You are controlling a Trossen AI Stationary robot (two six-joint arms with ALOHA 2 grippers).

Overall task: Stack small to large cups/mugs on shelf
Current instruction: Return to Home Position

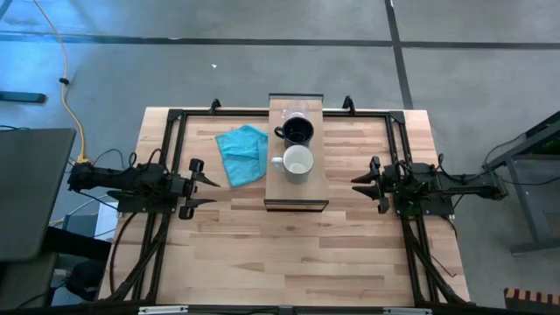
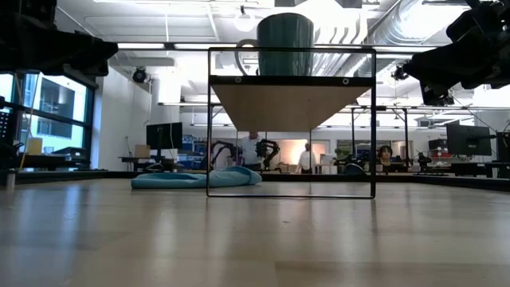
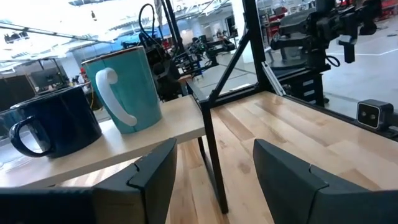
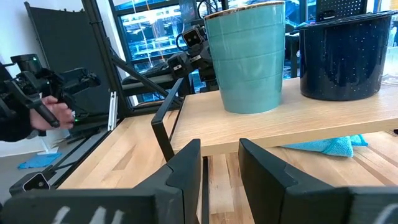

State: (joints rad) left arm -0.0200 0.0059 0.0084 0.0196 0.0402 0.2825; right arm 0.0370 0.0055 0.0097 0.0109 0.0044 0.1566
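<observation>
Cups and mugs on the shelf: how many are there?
3, in a row on the light-wood shelf: a light teal mug with white handle nearest its dark front edge, a dark blue mug mid-row, then what seems a small clear glass cup, hard to see.

A crumpled teal cloth (image 1: 242, 150) lies on the pale butcher-block wooden table (image 1: 289, 254), left of centre and toward the far edge. A thin yellow cable (image 1: 65, 79) trails over the grey concrete floor (image 1: 219, 79) beyond.
</observation>
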